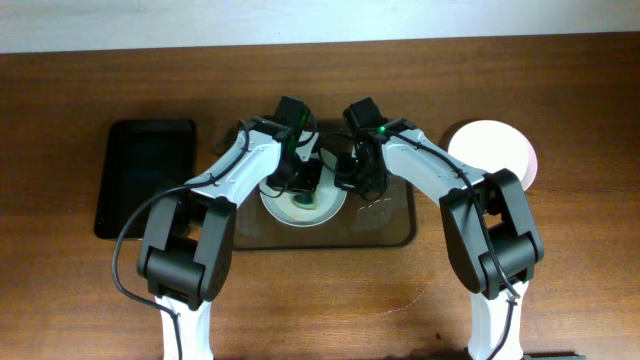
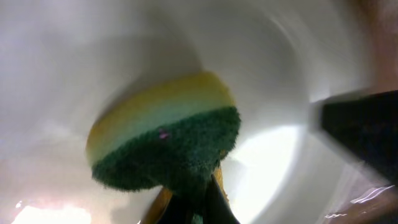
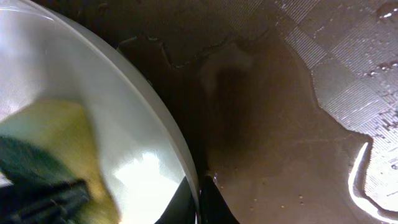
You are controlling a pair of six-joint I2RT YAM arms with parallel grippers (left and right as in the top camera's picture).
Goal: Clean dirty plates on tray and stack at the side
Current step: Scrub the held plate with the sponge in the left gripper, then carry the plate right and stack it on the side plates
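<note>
A white plate (image 1: pixel 325 208) lies on the wet brown tray (image 1: pixel 395 228). My left gripper (image 1: pixel 303 178) is shut on a yellow and green sponge (image 2: pixel 168 134) and presses its yellow side on the inside of this plate (image 2: pixel 68 56). My right gripper (image 1: pixel 350 180) is shut on the plate's rim (image 3: pixel 168 134), one finger inside and one outside, and the tray (image 3: pixel 273 137) shows beside it. The sponge also shows in the right wrist view (image 3: pixel 56 137). A clean white plate (image 1: pixel 495 150) lies on the table right of the tray.
A smaller black rectangular tray (image 1: pixel 147 175) lies on the brown table (image 1: pixel 80 300) at the left. Water pools on the brown tray's right part (image 3: pixel 367 168).
</note>
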